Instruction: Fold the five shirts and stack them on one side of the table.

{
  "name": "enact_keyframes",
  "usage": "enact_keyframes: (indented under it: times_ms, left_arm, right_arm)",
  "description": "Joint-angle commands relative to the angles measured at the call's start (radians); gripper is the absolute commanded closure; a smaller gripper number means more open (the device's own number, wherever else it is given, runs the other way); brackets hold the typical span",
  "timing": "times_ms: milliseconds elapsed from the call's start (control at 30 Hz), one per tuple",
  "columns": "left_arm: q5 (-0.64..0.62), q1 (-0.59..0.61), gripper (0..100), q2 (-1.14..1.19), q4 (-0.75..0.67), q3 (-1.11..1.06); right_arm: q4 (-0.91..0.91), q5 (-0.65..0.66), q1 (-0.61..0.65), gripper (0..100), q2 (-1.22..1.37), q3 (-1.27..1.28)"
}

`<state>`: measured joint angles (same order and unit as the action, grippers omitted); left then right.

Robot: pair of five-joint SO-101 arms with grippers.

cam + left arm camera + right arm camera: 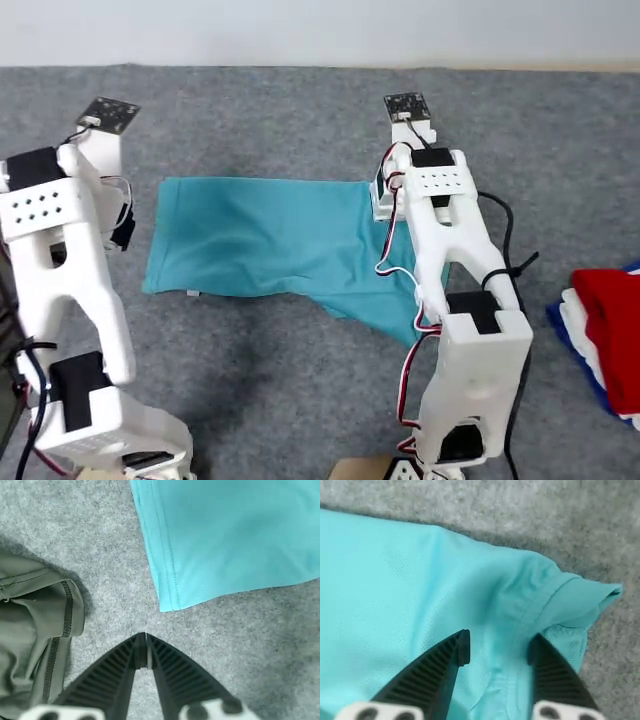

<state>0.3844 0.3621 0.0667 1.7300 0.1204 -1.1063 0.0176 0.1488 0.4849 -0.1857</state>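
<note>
A teal shirt [260,240] lies spread flat in the middle of the grey table, with one part trailing toward the front under the right arm. My right gripper [499,650] hangs open just above the shirt's folded hem [580,605], its fingers on either side of a seam; from above it [385,195] sits at the shirt's right end. My left gripper [145,639] is shut and holds nothing, over bare table just off the teal shirt's corner [167,602]. An olive shirt [30,630] lies crumpled beside it.
A stack of folded shirts [610,330], red on white on blue, sits at the table's right edge. The grey felt table [250,370] is bare in front of the teal shirt and along the back.
</note>
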Motion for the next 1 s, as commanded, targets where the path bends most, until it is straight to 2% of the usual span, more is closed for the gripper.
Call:
enact_keyframes:
  times_ms: [0,300,500,967]
  left_arm:
    - [-0.008,-0.003,100,-0.014,0.009,0.002]
    - [-0.008,-0.005,100,-0.015,0.021,0.002]
    - [-0.008,-0.006,100,-0.015,0.021,0.002]
    - [-0.009,-0.008,100,-0.015,0.021,0.002]
  right_arm:
    - [0.036,-0.003,-0.002,87.9,-0.007,-0.012]
    - [0.064,-0.005,-0.077,89.3,-0.007,-0.012]
    - [0.027,-0.002,-0.097,82.2,0.059,-0.014]
    - [0.018,0.017,-0.101,98.8,0.122,-0.175]
